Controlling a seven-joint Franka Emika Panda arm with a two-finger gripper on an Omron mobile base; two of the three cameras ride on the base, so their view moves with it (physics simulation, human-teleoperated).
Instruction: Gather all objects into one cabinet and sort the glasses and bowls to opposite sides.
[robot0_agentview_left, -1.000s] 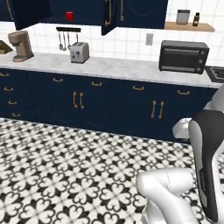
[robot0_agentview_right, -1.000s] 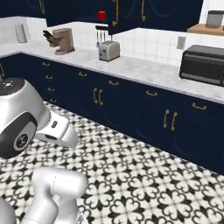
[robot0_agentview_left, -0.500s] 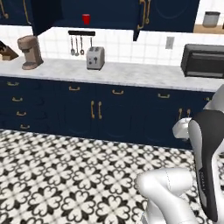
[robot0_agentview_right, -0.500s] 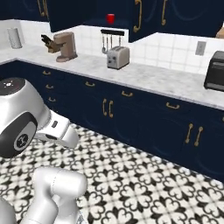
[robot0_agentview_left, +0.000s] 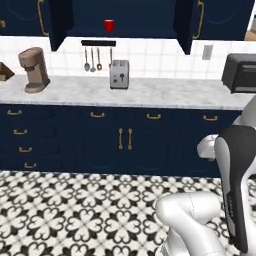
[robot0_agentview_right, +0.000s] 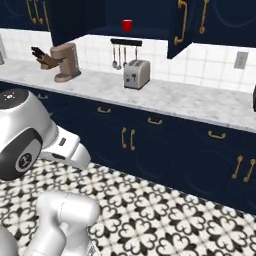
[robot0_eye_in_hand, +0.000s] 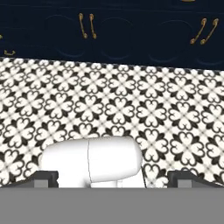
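I see the red cup (robot0_agentview_left: 109, 25) standing upright on the lower shelf of the open navy wall cabinet (robot0_agentview_left: 135, 17), above the silver toaster (robot0_agentview_left: 119, 74) on the marble surface (robot0_agentview_left: 165, 93), with a coffee maker (robot0_agentview_left: 34, 70) further left. My gripper (robot0_eye_in_hand: 113, 177) points at the patterned floor (robot0_eye_in_hand: 131, 105) before the base cabinets, its fingers wide apart and holding nothing.

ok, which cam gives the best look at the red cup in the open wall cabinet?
Left base view: the red cup sits nearly head-on, framed by both open doors. The right base view shows it too, but obliquely. The hand view looks at floor tiles and lower cabinet doors instead.
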